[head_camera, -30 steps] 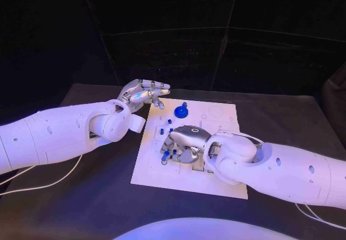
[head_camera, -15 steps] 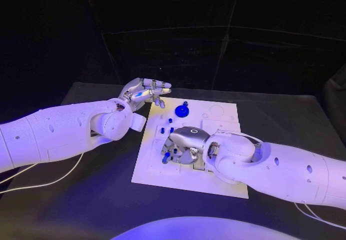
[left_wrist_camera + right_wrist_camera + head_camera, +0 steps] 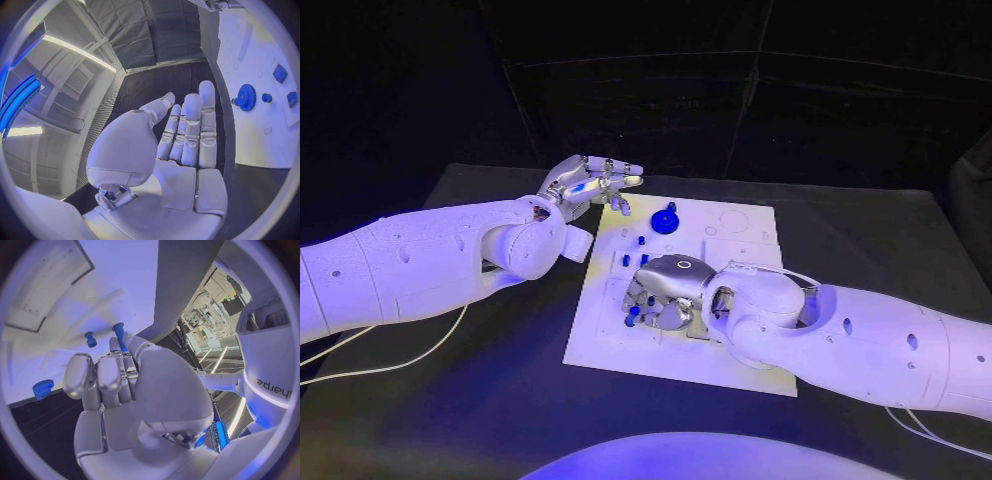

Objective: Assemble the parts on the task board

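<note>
The white task board (image 3: 610, 350) lies mid-table. On its middle my right hand (image 3: 668, 288) is curled fingers-down and pinches a blue peg (image 3: 119, 336) between fingertips and thumb; the peg's tip (image 3: 632, 316) shows below the hand. A second small blue peg (image 3: 91, 339) stands in the board (image 3: 112, 270) close by. A blue gear (image 3: 664, 220) sits near the far edge, with small blue pieces (image 3: 640, 241) just in front of it. My left hand (image 3: 589, 185) hovers above the board's far left corner, fingers straight and together (image 3: 190, 130), holding nothing. The left wrist view also catches the gear (image 3: 245, 97).
The board (image 3: 256, 45) has shallow recesses and round holes at its far right (image 3: 733, 222). More blue pieces (image 3: 280, 73) sit in it in front of the gear. A white cable (image 3: 387, 372) runs over the black table at the left. Bare table surrounds the board.
My right hand has crept slightly left and nearer over the board, still holding the peg. The left hand has stayed almost where it was.
</note>
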